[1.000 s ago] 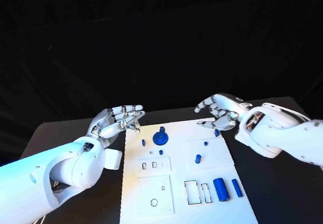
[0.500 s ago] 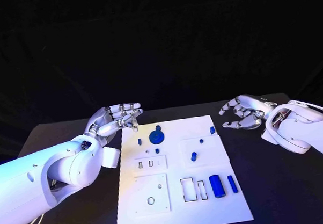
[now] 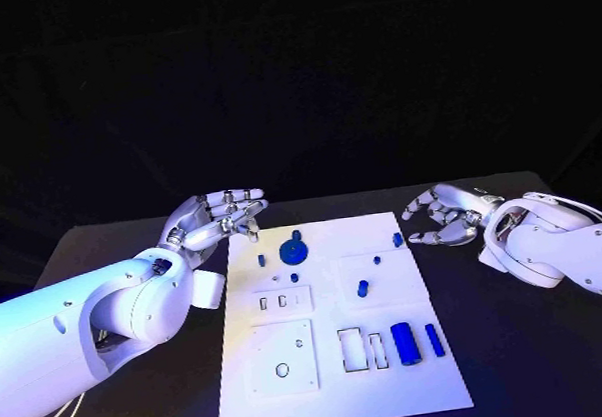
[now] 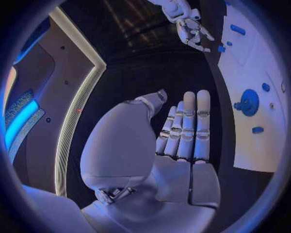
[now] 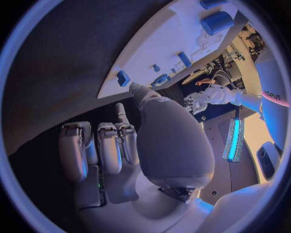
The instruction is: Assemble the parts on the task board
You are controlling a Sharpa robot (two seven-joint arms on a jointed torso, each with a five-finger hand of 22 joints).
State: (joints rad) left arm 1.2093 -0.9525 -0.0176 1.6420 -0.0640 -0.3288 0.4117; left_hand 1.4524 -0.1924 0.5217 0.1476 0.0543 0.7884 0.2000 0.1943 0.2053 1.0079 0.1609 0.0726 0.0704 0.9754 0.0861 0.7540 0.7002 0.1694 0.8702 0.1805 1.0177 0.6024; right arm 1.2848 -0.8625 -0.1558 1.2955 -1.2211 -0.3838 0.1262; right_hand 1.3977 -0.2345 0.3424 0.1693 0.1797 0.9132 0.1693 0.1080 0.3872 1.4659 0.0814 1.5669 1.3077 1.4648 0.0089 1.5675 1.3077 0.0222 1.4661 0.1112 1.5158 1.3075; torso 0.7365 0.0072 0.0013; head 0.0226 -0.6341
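Left hand: the left hand (image 3: pixel 222 217) hovered at the far left corner of the task board (image 3: pixel 335 386); its fingers (image 4: pixel 189 126) lay straight and side by side, a little apart from the thumb, holding nothing.
Task board: it lay in the middle of the tabletop (image 3: pixel 549 353), long side running near to far.
Parts, far end: a blue gear (image 3: pixel 295 252) sat far left of centre, with small blue pegs just beside it.
Parts, middle: a short blue peg (image 3: pixel 364 287) stood at mid-board.
Parts, near right: a thick blue cylinder (image 3: pixel 406 344) and a thin blue rod (image 3: pixel 433 337) lay side by side.
Right hand: the right hand (image 3: pixel 447 216) was off the board's far right edge, fingers (image 5: pixel 100 148) curled inward, nothing in them.
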